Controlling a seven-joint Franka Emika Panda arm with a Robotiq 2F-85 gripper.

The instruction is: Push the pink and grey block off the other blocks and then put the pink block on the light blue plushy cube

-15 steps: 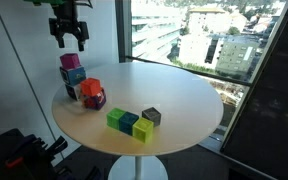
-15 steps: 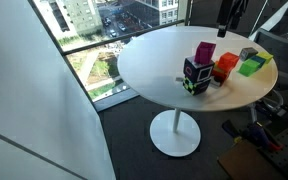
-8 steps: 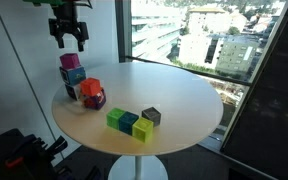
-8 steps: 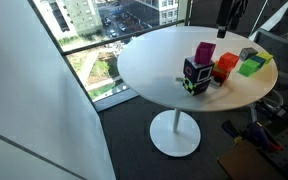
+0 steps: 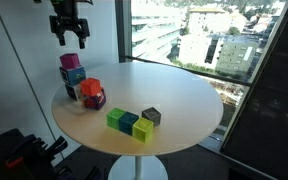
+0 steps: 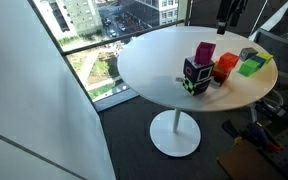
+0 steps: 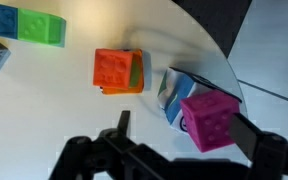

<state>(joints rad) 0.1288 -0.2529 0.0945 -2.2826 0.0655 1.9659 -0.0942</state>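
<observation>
1. Gripper (image 5: 70,42): high above the left edge of the white table (image 5: 189,95), jaws spread wide, nothing held
2. Pink block (image 5: 70,62): resting on top of the light blue plushy cube (image 5: 74,78), below the gripper; the wrist view shows the same stack (image 7: 211,118)
3. Dark magenta lump (image 5: 91,94): orange-red top, just beside the plushy cube
4. Green block (image 5: 115,119), teal-blue block (image 5: 129,123), yellow-green block (image 5: 144,130): touching row near the front edge
5. Grey block (image 5: 151,115): on the tabletop, just behind the row's right end

The hand (image 5: 70,40) hangs high, pointing down, jaws spread, empty.
</observation>
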